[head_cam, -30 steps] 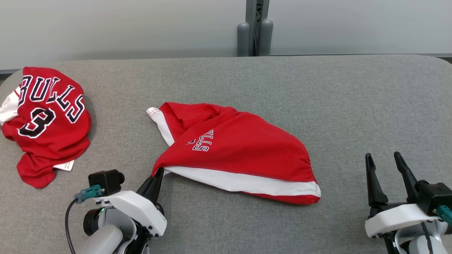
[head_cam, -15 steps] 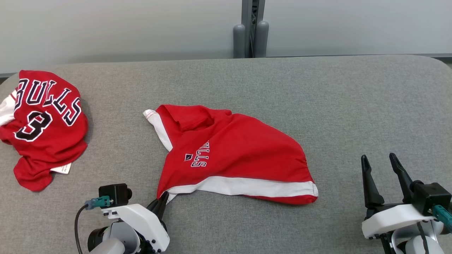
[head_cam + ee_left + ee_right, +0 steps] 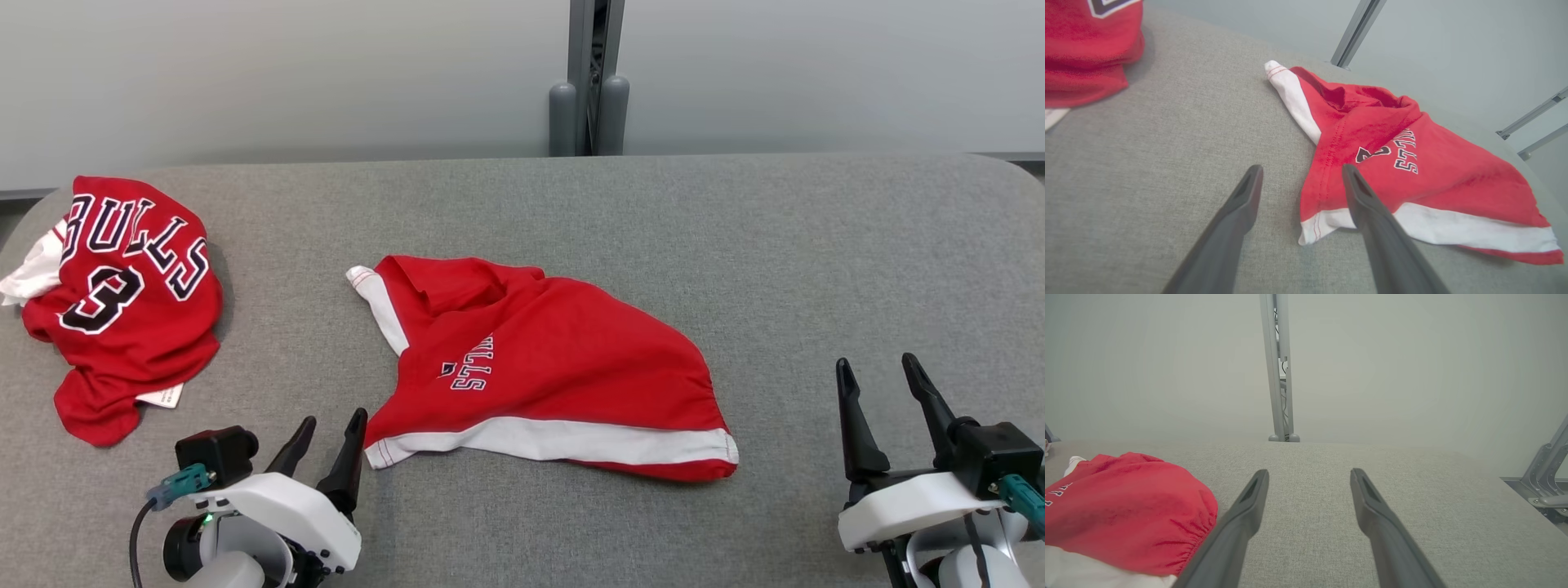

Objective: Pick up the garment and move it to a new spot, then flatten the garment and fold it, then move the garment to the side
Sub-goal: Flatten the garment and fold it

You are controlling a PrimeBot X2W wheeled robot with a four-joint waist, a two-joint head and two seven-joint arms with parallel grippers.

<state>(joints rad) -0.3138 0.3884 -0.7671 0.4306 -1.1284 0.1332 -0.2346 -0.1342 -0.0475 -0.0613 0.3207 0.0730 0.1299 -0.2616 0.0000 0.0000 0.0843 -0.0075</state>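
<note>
Red shorts (image 3: 555, 384) lie rumpled on the tabletop (image 3: 735, 245), left tool (image 3: 333, 418) and right tool (image 3: 876, 362) spread wide, holding nothing; flattening apparently next, needing corner grips.

red garment (image 3: 571, 367) | white trim | rumpled, unfolded | lying loose

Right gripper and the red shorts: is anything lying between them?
Nothing: the head view shows bare grey table between the open right gripper and the red shorts.
</note>
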